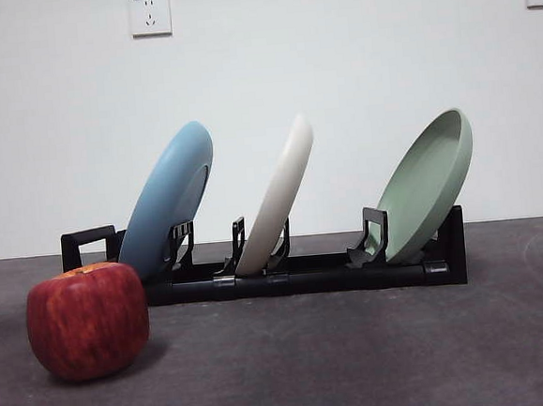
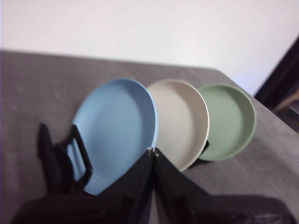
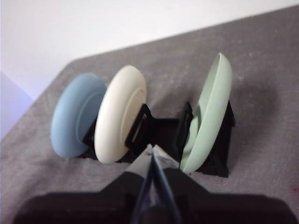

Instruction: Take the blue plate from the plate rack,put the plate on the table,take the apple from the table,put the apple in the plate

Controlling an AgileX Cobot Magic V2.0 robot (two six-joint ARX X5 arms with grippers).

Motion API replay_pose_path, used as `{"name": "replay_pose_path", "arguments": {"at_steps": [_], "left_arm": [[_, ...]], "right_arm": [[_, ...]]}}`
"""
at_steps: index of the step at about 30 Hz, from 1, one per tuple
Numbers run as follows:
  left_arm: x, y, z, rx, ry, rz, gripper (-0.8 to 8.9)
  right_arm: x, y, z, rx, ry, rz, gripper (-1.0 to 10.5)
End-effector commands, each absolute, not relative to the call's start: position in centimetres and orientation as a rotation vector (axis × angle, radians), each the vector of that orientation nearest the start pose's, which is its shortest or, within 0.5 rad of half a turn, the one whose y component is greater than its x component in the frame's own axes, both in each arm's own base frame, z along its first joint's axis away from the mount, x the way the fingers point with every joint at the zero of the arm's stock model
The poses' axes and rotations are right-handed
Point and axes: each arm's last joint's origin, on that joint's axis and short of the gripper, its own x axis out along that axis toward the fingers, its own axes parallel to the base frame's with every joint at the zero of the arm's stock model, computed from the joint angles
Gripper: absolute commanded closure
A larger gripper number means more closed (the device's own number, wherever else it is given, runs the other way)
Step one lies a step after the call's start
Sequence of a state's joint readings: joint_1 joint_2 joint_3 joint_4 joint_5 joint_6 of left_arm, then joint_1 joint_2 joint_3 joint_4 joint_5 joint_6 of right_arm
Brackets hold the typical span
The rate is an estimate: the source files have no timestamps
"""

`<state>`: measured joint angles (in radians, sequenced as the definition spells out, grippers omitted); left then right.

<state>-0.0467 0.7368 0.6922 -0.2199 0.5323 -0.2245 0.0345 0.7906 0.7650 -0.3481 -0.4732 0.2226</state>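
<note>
While the blue plate (image 1: pixel 170 200) leans racked, both end effectors (image 2: pixel 153 152) (image 3: pixel 152 150) hover pinched together, empty

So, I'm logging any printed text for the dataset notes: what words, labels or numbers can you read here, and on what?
None can be read.
Wall socket: a small dark mark at its top corner, too small to read.
Blue plate, plate rack, apple: no text.

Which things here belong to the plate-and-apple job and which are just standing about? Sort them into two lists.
Part of the job:
blue plate, leaning in the plate rack
apple, on the table in front of the rack
left gripper and right gripper, both shut, holding nothing

Just standing about:
cream-white plate
pale green plate
wall socket
</note>
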Motion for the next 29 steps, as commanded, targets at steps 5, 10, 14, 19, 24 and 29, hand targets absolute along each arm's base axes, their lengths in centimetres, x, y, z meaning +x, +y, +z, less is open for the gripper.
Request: {"name": "replay_pose_path", "arguments": {"at_steps": [5, 10, 14, 19, 24, 29], "left_arm": [[18.6, -3.0, 30.5, -0.312, 0.419, -0.601, 5.62], [20.2, -4.0, 30.6, -0.329, 0.463, -0.607, 5.17], [22.1, -5.1, 31.9, -0.319, 0.488, -0.630, 4.57], [25.3, -7.1, 34.1, -0.225, 0.553, -0.622, 4.58], [28.8, -9.6, 35.0, -0.123, 0.656, -0.569, 4.58], [32.2, -11.8, 33.8, -0.070, 0.757, -0.535, 4.58]], "right_arm": [[18.5, 2.2, 30.7, 0.285, 0.478, 0.513, 6.8], [18.7, 2.2, 30.5, 0.288, 0.487, 0.512, 6.6], [18.7, 2.2, 30.5, 0.287, 0.487, 0.513, 6.6], [18.7, 2.2, 30.5, 0.288, 0.487, 0.513, 6.6], [18.7, 2.2, 30.5, 0.288, 0.487, 0.513, 6.6], [18.7, 2.2, 30.5, 0.288, 0.488, 0.513, 6.6]]}}
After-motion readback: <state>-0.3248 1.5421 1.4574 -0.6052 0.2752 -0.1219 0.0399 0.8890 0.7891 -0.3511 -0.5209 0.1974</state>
